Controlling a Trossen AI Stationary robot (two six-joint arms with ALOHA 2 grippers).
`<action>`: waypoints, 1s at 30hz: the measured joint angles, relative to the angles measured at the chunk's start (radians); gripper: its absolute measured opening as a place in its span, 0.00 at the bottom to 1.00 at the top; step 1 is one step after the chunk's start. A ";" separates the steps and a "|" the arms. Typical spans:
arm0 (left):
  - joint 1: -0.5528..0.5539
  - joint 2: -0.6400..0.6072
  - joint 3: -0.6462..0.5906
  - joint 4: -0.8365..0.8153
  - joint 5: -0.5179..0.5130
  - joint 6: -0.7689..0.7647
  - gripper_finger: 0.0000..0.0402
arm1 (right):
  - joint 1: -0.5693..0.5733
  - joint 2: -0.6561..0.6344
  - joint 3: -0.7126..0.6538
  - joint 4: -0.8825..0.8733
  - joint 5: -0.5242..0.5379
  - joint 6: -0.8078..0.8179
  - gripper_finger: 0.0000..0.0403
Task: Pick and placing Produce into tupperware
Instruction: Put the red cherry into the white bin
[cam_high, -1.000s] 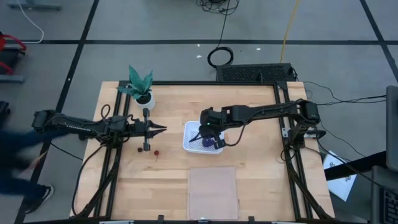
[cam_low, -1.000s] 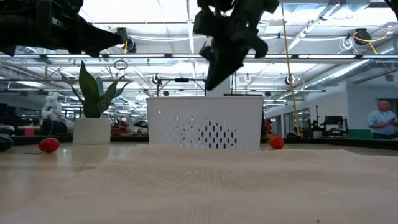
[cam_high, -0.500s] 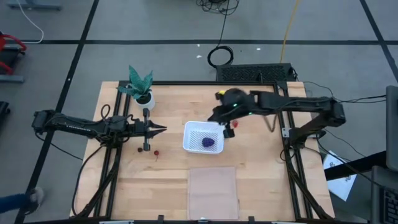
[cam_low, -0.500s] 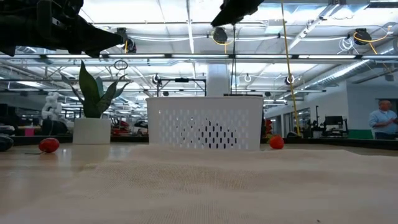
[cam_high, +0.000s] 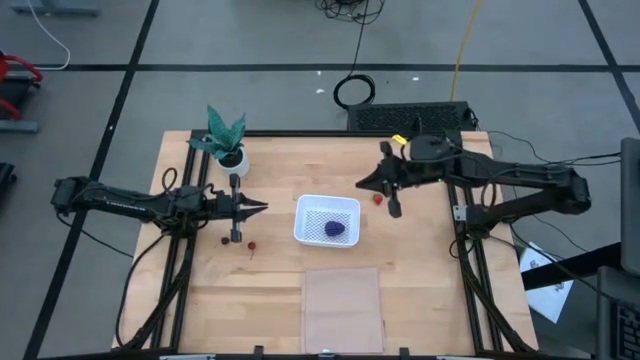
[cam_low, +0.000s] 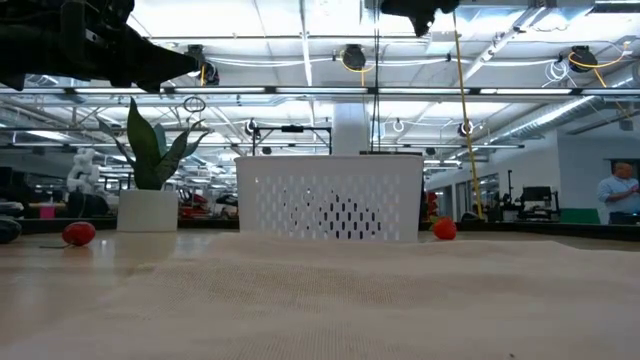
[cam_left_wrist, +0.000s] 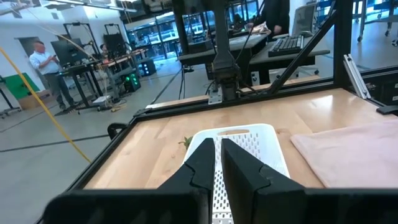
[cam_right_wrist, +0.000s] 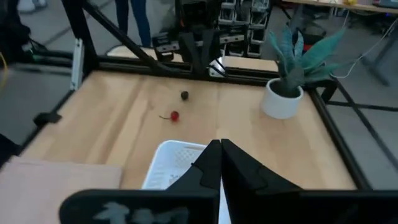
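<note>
My right tool (cam_high: 363, 184) hangs above the pale wooden desk (cam_high: 280, 290), off the right side of the small white square container with rounded corners (cam_high: 327, 221), its two dark fingers pressed together with nothing between them. My right wrist camera shows those fingers (cam_right_wrist: 211, 163) meeting at their tips, pointed across the container's rim (cam_right_wrist: 169, 163) toward the far side of the desk.

The purple lumpy toy fruit cluster (cam_high: 334, 228) lies inside the container, on its dotted base. A small red strawberry-like piece (cam_high: 377, 198) sits on the desk just beside the container's right edge, below my right arm. Well apart, on the container's left side, a second small red piece (cam_high: 251, 243) and a small dark berry (cam_high: 222, 239) lie near each other on the bare wood.

My left tool (cam_high: 262, 208) waits above the desk left of the container, above those two pieces, fingers closed and empty. A green potted plant in a white pot (cam_high: 227, 140) stands at the far left corner. A flat pale pink-beige rectangular cloth (cam_high: 342, 308) lies on the near side of the desk.
</note>
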 joint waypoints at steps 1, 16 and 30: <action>0.000 0.000 0.000 0.000 0.000 0.000 0.08 | 0.000 -0.012 -0.019 0.017 0.000 0.025 0.00; 0.000 0.000 0.000 0.005 -0.009 -0.003 0.08 | 0.098 -0.140 -0.085 0.077 0.123 0.141 0.00; 0.000 0.000 0.000 -0.016 -0.009 -0.005 0.08 | 0.217 -0.223 -0.182 0.087 0.292 0.123 0.00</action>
